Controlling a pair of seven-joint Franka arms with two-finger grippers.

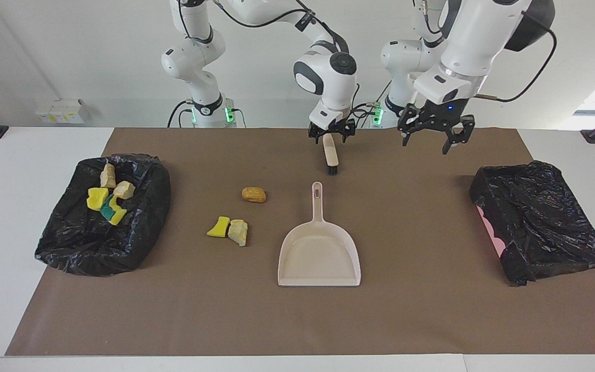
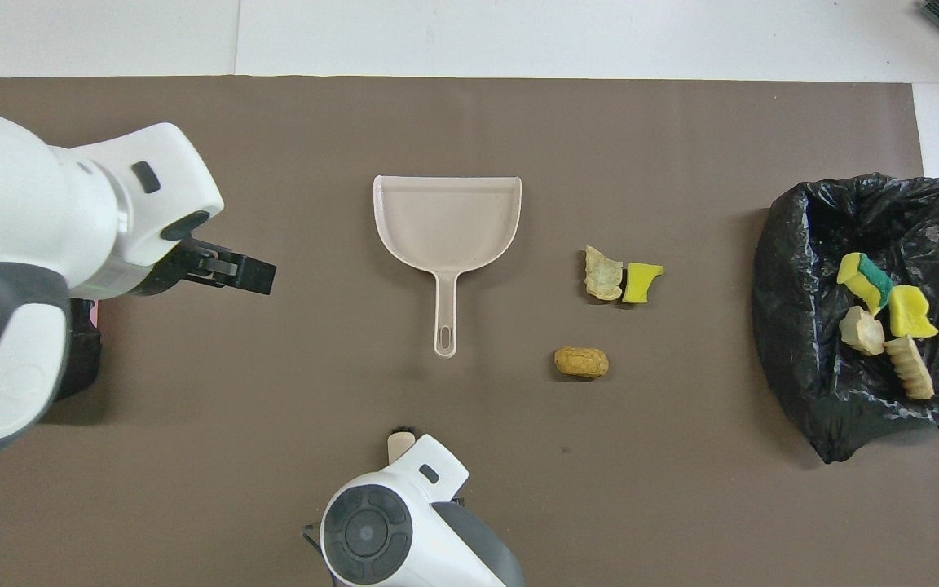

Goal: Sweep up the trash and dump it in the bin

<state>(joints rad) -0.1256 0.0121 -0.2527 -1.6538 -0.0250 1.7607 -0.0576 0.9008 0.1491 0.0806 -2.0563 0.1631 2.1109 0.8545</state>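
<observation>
The right gripper (image 1: 331, 135) hangs over the brush (image 1: 331, 155), fingers spread, not grasping; the next move, I judge, is clamping its handle. The left gripper (image 1: 436, 135) (also spread, empty) moves through the air toward the dustpan. Three scraps (image 1: 230, 230) lie beside the dustpan (image 1: 319, 256); four sit in the bin (image 1: 102, 248) at the right arm's end.

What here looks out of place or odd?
Three scraps still lie loose on the mat beside the dustpan: a brown lump, a yellow sponge bit and a beige chunk. The rest sit in the bin. Nothing looks damaged.
</observation>
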